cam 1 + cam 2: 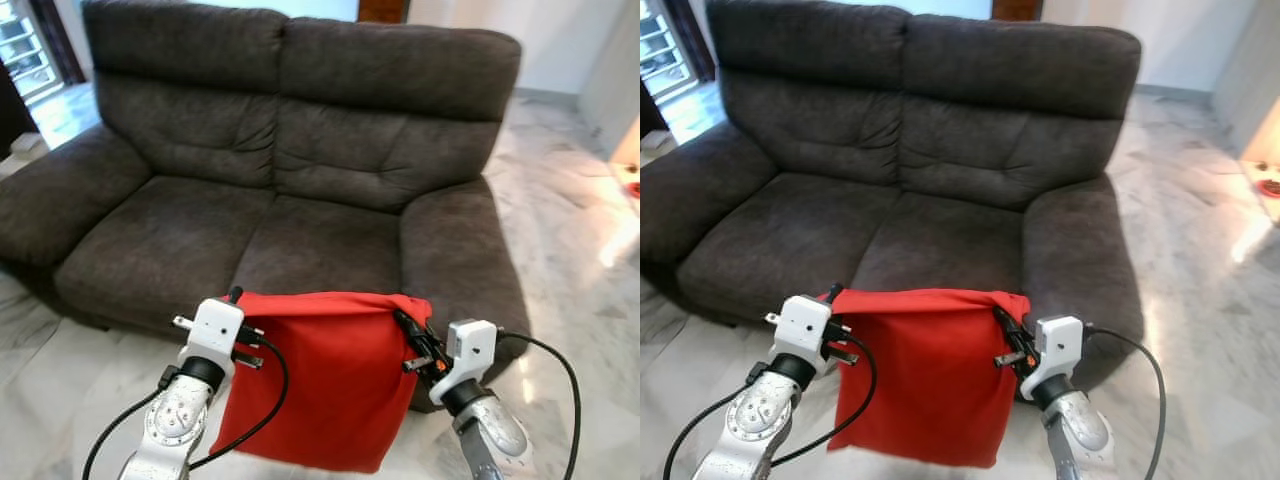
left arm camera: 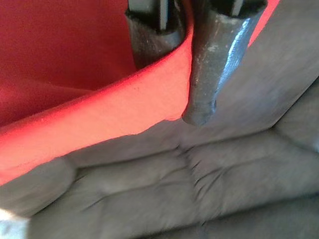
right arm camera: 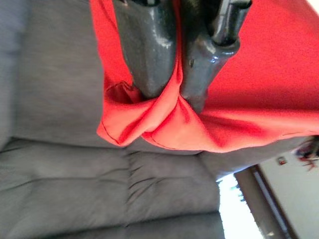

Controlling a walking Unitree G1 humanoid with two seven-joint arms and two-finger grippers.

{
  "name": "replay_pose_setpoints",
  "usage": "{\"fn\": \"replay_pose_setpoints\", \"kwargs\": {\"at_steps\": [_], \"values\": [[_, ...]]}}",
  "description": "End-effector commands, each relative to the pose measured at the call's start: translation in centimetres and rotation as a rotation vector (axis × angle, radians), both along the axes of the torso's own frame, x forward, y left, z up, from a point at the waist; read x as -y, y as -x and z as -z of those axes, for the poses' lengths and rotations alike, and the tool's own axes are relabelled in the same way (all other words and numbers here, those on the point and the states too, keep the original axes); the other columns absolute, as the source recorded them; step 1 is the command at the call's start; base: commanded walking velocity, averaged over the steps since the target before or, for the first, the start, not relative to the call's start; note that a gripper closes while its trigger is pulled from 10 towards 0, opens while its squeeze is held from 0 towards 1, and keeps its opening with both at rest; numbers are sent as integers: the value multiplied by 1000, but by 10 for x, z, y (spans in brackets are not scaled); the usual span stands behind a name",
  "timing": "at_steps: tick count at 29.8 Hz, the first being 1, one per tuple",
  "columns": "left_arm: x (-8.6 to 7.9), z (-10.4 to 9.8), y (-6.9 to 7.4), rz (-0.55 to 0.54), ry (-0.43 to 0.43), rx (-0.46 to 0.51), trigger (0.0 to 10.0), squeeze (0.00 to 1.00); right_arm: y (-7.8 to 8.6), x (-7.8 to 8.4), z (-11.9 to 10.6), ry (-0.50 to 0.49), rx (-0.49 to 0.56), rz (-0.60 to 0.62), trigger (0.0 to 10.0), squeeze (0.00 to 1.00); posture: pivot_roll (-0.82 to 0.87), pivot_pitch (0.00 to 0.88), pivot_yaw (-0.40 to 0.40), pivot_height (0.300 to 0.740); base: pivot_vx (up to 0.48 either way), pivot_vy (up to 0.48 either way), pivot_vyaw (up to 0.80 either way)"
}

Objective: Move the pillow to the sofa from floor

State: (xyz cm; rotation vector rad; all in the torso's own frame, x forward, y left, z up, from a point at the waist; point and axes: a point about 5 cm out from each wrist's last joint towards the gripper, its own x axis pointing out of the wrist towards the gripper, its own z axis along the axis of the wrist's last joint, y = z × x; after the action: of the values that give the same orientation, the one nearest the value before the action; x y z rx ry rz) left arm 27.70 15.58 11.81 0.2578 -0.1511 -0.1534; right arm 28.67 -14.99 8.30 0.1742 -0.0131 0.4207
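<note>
A red pillow (image 1: 330, 385) hangs by its top edge between my two arms, off the floor, just in front of the dark grey two-seat sofa (image 1: 270, 170). My left gripper (image 1: 238, 297) is shut on the pillow's upper left corner; in the left wrist view its fingers (image 2: 204, 74) pinch the red cloth (image 2: 75, 79). My right gripper (image 1: 405, 320) is shut on the upper right corner, where the fabric (image 3: 164, 119) bunches between its fingers (image 3: 149, 50). The pillow's lower part hides the sofa's front edge.
Pale marble floor (image 1: 560, 250) lies around the sofa, with open room to the right. A window with bars (image 1: 25, 50) is at the far left. The sofa's seat cushions (image 1: 170, 240) are bare. A small red object (image 1: 632, 188) lies at the right edge.
</note>
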Motion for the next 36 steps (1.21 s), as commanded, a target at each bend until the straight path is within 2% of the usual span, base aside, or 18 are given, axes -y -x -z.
{"fn": "replay_pose_setpoints", "kwargs": {"at_steps": [1, 14, 18, 24, 27, 29, 30, 35, 36], "values": [[-9, -24, -4, -44, 13, 116, 10000, 0, -1, 11, -8, -9, 34, 47, 10000, 0, 10, 66, 17, 740, 412, 0, 0], [-10, -27, -5, -52, 16, 125, 10000, 0, -3, 11, -14, -15, 45, 48, 10000, 0, 13, 80, 10, 740, 412, 0, 0], [-13, -36, -10, -66, 19, 156, 10000, 0, -9, 12, -22, -34, 53, 63, 10000, 0, 13, 81, 9, 740, 415, 0, -197], [-15, -50, -16, -71, 25, 197, 10000, 0, -13, 9, -37, -8, 123, 47, 10000, 0, 15, 81, 7, 740, 416, 0, -494], [-18, -65, -18, -79, 30, 241, 10000, 0, -16, 6, -52, -23, 176, 43, 10000, 0, 15, 82, 6, 740, 415, 0, 0], [-21, -86, -20, -87, 25, 306, 10000, 0, -19, 1, -73, -32, 245, 23, 10000, 0, 16, 84, 6, 740, 416, 0, 0], [-21, -86, -20, -87, 25, 306, 10000, 0, -19, 1, -73, -32, 245, 23, 10000, 0, 16, 84, 6, 740, 416, 0, 0], [-27, -128, -22, -107, 22, 441, 10000, 0, -28, -13, -132, -32, 450, -25, 10000, 0, 15, 88, 11, 740, 415, 0, 0], [-27, -130, -22, -106, 23, 444, 10000, 0, -28, -13, -134, -30, 458, -30, 10000, 0, 15, 88, 11, 740, 416, 0, 0]]}}
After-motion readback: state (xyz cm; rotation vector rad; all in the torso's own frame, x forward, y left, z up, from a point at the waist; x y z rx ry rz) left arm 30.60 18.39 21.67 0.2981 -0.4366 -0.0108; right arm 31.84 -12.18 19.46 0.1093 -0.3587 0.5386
